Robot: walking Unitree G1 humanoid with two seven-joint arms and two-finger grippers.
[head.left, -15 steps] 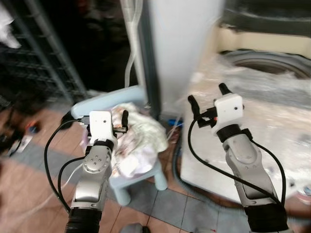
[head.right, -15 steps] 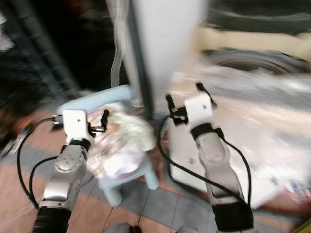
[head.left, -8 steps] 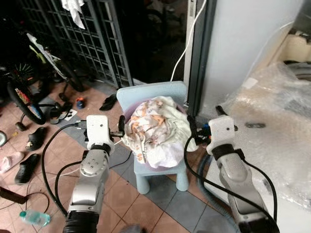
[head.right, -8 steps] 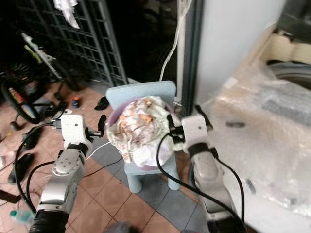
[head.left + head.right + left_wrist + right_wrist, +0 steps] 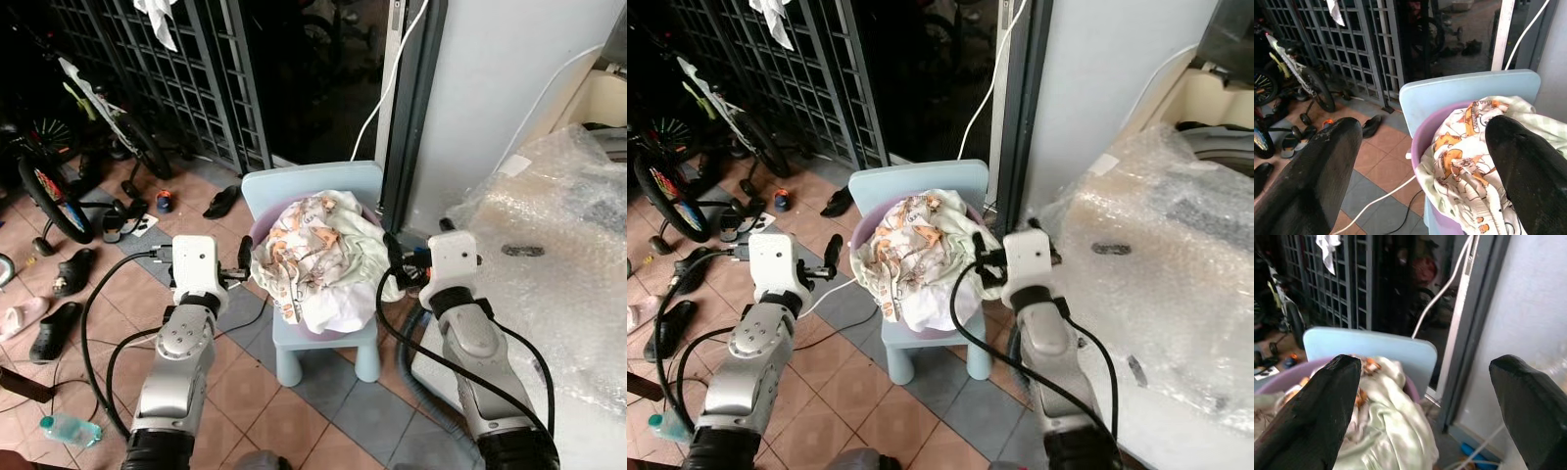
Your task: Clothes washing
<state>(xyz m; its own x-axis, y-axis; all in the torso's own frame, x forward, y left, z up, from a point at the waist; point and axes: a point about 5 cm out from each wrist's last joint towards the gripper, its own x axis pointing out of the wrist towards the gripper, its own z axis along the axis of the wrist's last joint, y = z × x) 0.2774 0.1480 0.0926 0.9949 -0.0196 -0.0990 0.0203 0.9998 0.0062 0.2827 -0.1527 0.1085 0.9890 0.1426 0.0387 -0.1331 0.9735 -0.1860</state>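
A heap of clothes, pale green and white cloth with orange cartoon prints, is piled in a purple basin and spills over its rim. The basin sits on a small light-blue chair. The pile lies between the left gripper and the right gripper, both spread wide and close beside it.

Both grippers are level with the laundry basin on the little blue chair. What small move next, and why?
Probably ease both arms inward toward the purple basin's rim. The left gripper and right gripper flank it on either side, jaws open, neither touching yet. The clothes are heaped over the rim and drape down toward the seat of the blue chair, so the rim sides look like the surest hold.
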